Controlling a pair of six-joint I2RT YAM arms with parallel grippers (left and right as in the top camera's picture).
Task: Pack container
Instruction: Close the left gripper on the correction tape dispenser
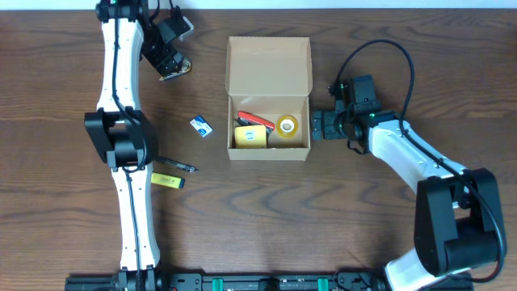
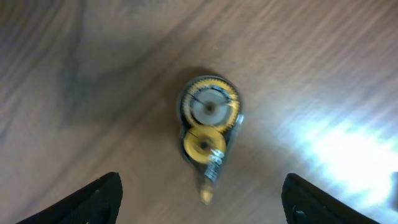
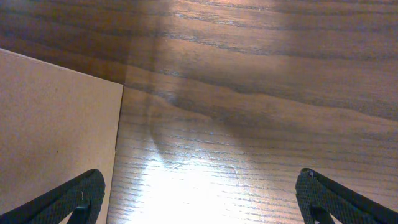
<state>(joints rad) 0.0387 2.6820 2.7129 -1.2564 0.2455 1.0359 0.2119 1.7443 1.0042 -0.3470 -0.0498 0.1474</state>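
Overhead: the left arm reaches straight up the bench's (image 1: 266, 218) left side, with the left end effector (image 1: 173, 70) angled down near the far edge. The right arm bends in, and the right end effector (image 1: 317, 126) sits just beside the open container (image 1: 269, 61), mid-bench.

Left wrist: the fingers (image 2: 99, 199) are spread wide, and a tape dispenser (image 2: 208, 127) lies loose between them.

Right wrist: the fingers (image 3: 68, 202) are wide apart and hold nothing, with the container wall at left.

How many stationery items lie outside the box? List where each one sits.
4. A correction-tape dispenser below the left claw, far left; a blue-and-white item left of the box; a black pen and a yellow marker nearer the front-left. Others may be hidden.
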